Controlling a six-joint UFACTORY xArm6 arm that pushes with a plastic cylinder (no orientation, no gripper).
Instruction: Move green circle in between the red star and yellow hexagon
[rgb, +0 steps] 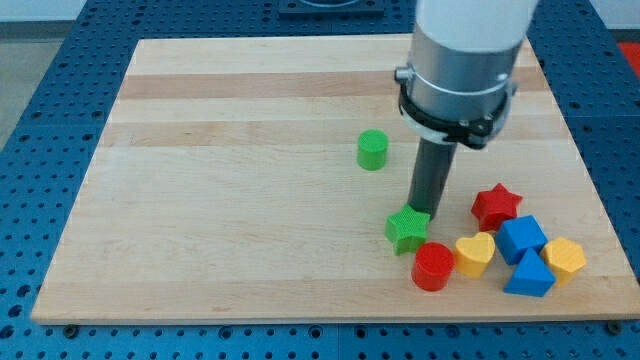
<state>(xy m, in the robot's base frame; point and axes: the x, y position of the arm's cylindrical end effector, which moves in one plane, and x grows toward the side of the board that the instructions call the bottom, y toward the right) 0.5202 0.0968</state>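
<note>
The green circle (372, 149) stands alone near the board's middle. The red star (496, 205) lies at the view's right. The yellow hexagon (564, 257) lies at the lower right, below and right of the red star. My tip (421, 210) is down on the board, touching the upper right of a green star (407, 229). The tip is below and to the right of the green circle and left of the red star.
A red circle (433, 266), a yellow heart (475, 253), a blue cube (521, 238) and a blue triangle (529, 275) cluster at the lower right between the green star and the yellow hexagon. The wooden board (220, 200) lies on a blue perforated table.
</note>
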